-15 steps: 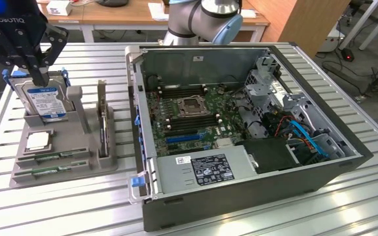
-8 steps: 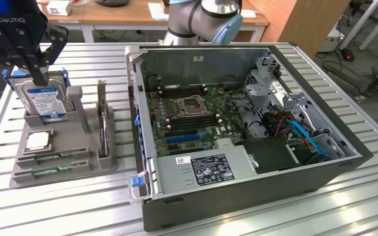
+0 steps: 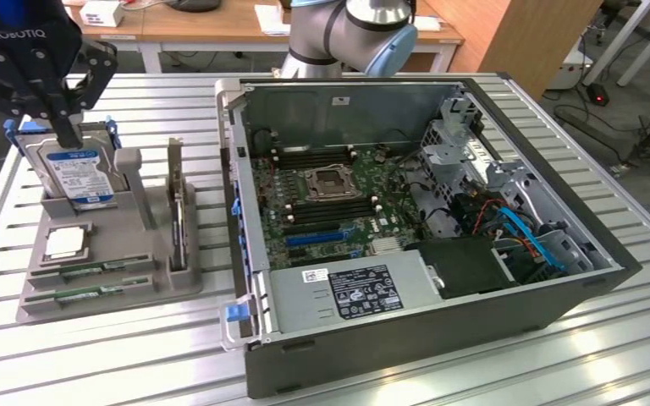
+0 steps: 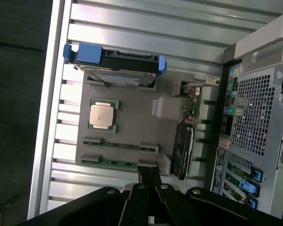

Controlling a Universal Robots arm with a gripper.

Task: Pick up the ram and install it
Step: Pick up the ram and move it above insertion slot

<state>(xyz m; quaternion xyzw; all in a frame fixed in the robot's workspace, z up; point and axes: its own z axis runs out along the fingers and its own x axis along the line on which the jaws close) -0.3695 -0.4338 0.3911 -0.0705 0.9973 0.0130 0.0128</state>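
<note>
While the gripper point(image 3: 68, 135) hangs over the gray holder point(image 3: 122, 247), fingers pressed together with nothing between them, the ram point(image 3: 105, 269) lies flat in a holder slot, with a second stick point(image 3: 88, 293) just beside it. Open computer case point(image 3: 415, 355) stands at the exterior view's right.

Tray point(image 3: 111, 306) w/ ram point(image 3: 88, 293), HDD point(image 3: 77, 173) on exterior view's left of PC case point(image 3: 415, 359).

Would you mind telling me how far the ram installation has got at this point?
Nothing looks done yet: both ram sticks lie in the grey holder, and the motherboard's memory slots look empty. In hand: the gripper hangs above the holder with its jaws shut, holding nothing that I can see. Left: the pick-up itself and the seating of a stick inside the open computer case.
</note>
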